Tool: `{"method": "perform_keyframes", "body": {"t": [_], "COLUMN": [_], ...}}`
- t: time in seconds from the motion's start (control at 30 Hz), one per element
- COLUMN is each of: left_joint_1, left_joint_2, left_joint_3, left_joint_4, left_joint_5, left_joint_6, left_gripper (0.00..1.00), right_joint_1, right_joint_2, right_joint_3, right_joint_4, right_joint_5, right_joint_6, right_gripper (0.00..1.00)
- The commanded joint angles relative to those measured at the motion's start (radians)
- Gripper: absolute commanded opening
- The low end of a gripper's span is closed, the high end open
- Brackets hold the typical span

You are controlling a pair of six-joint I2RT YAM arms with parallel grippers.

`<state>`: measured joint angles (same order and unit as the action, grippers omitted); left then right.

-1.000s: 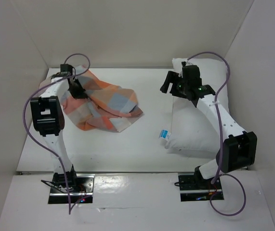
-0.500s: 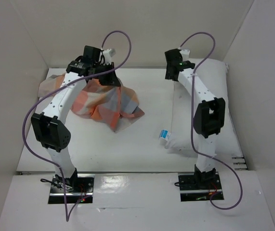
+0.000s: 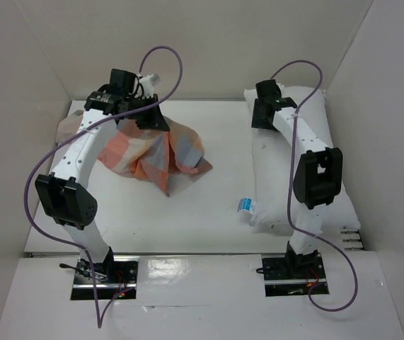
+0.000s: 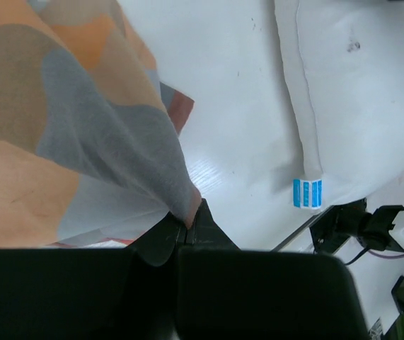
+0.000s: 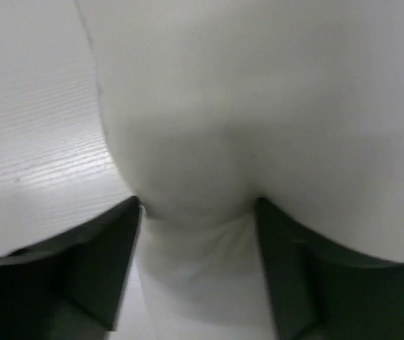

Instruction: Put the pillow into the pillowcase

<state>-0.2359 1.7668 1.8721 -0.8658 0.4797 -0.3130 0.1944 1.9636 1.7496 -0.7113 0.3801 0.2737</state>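
Having swung to the far end, the right gripper (image 5: 198,212) is opening its jaws around the pillow (image 5: 258,92) while the left gripper (image 4: 189,223), clenched, is hoisting the pillowcase (image 4: 81,127), which is hanging from its jaws. Only the left is gripping; spreading the case's mouth likely comes next.

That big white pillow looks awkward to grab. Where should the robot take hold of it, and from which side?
A corner, not the plump middle, which looks too thick for the jaws. The pillow lies flat, so its thinner far left corner can probably be pinched coming from the left. The right gripper has its fingers either side of a bunched bit there.
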Motion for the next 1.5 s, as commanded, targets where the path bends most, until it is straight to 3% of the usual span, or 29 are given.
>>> {"method": "perform_keyframes", "body": {"t": [0.0, 0.03, 0.07, 0.17, 0.27, 0.33, 0.53, 0.83, 0.9, 1.0, 1.03, 1.13, 1.17, 1.47], "left_joint_1": [0.038, 0.049, 0.058, 0.067, 0.067, 0.067, 0.076, 0.086, 0.086, 0.086, 0.086, 0.095, 0.095, 0.060], "left_joint_2": [-0.081, -0.095, -0.095, -0.119, -0.129, -0.129, -0.129, -0.147, -0.147, -0.147, -0.147, -0.156, -0.156, -0.145], "left_joint_3": [-0.016, -0.030, -0.030, -0.056, -0.077, -0.077, -0.077, -0.077, -0.077, -0.077, -0.077, -0.087, -0.087, -0.172], "left_joint_4": [0.007, 0.007, 0.007, 0.007, 0.016, 0.027, 0.027, 0.027, 0.027, 0.027, 0.027, 0.027, 0.027, 0.008], "left_joint_5": [0.053, 0.053, 0.053, 0.062, 0.089, 0.089, 0.099, 0.099, 0.111, 0.122, 0.122, 0.111, 0.111, 0.092], "left_joint_6": [0.026, 0.026, 0.026, 0.016, 0.015, 0.005, 0.005, -0.005, -0.005, -0.005, -0.005, -0.005, -0.005, 0.025], "left_gripper": [0.00, 0.00, 0.00, 0.00, 0.00, 0.00, 0.00, 0.00, 0.00, 0.00, 0.00, 0.00, 0.00, 0.00], "right_joint_1": [0.055, 0.086, 0.123, 0.267, 0.425, 0.542, 0.680, 0.689, 0.689, 0.689, 0.689, 0.666, 0.656, 0.424], "right_joint_2": [-0.069, -0.107, -0.203, -0.397, -0.492, -0.493, -0.359, -0.128, -0.102, -0.072, -0.072, -0.087, -0.121, -0.246], "right_joint_3": [0.019, -0.027, -0.060, -0.253, -0.456, -0.545, -0.570, -0.464, -0.452, -0.463, -0.473, -0.486, -0.486, -0.536], "right_joint_4": [-0.074, -0.048, 0.032, 0.275, 0.494, 0.570, 0.674, 0.746, 0.756, 0.820, 0.851, 0.860, 0.872, 0.779], "right_joint_5": [0.005, 0.017, 0.017, -0.107, -0.196, -0.175, -0.120, -0.050, 0.000, 0.080, 0.107, 0.154, 0.154, 0.014], "right_joint_6": [-0.034, -0.044, -0.053, -0.096, -0.107, -0.116, -0.116, -0.097, -0.067, -0.021, -0.010, 0.009, 0.009, 0.010], "right_gripper": [0.81, 0.94, 1.00, 0.99, 0.95, 0.94, 0.93, 0.90, 0.86, 0.71, 0.50, 0.08, 0.00, 0.00]}}
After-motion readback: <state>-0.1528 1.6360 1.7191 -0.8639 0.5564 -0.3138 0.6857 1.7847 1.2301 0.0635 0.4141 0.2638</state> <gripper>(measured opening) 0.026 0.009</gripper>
